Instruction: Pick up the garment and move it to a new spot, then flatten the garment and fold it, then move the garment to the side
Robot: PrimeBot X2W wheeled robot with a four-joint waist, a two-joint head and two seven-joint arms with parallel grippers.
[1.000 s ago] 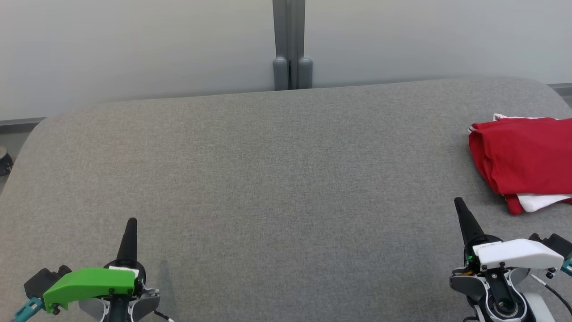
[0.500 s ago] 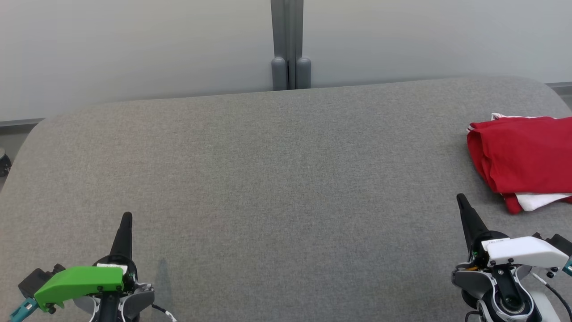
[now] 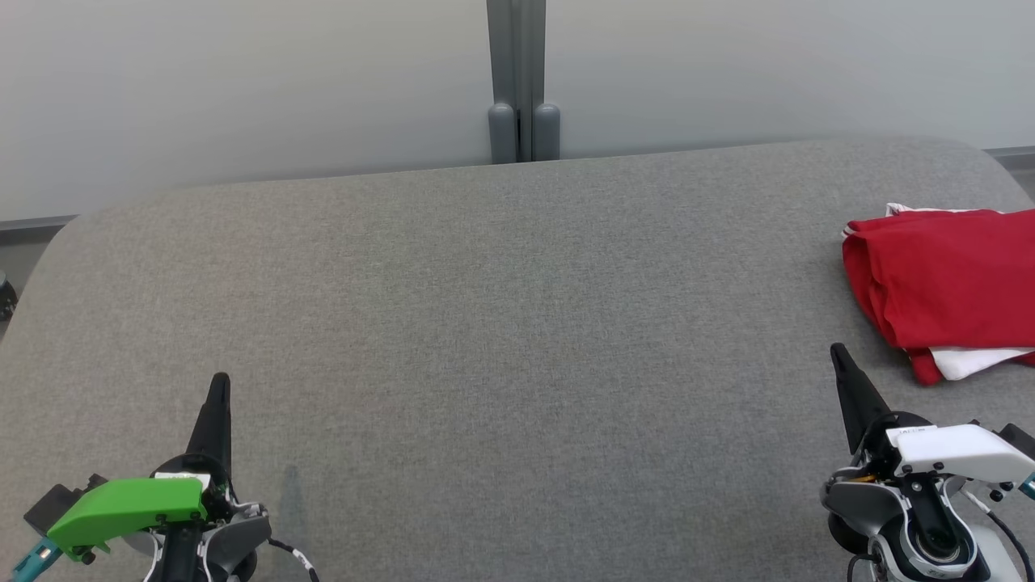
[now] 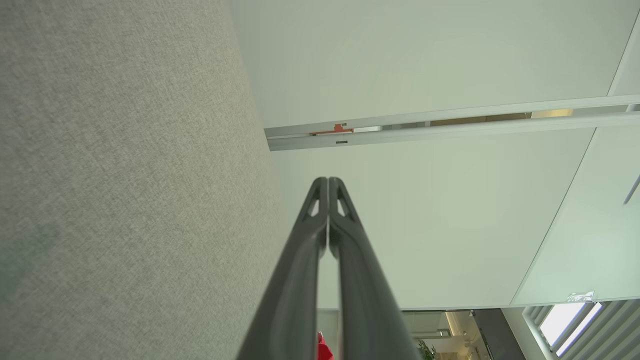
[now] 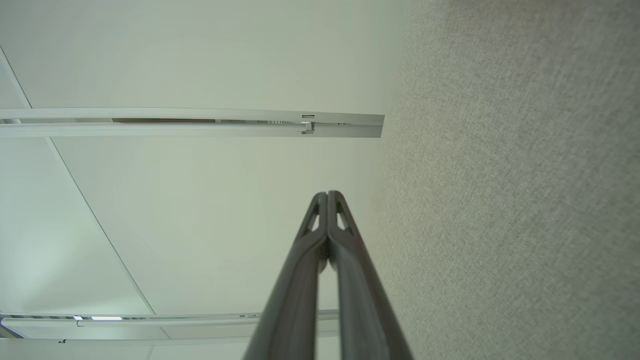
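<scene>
The garment is red with white parts, folded into a compact stack at the far right edge of the grey table, partly cut off by the head view's edge. A sliver of red garment peeks between the fingers at the bottom of the left wrist view. My left gripper, with its green cover, is shut and empty at the lower left. At the lower right, my right gripper, with its white cover, is shut and empty, a short way in front of the garment. Both wrist views show the fingertips pressed together, left gripper and right gripper.
A pale wall with a grey vertical post stands behind the table's far edge. The table's corners are rounded, and floor shows past the left edge.
Both grippers have risen a little, the left one drifting left. The garment lies as before.
</scene>
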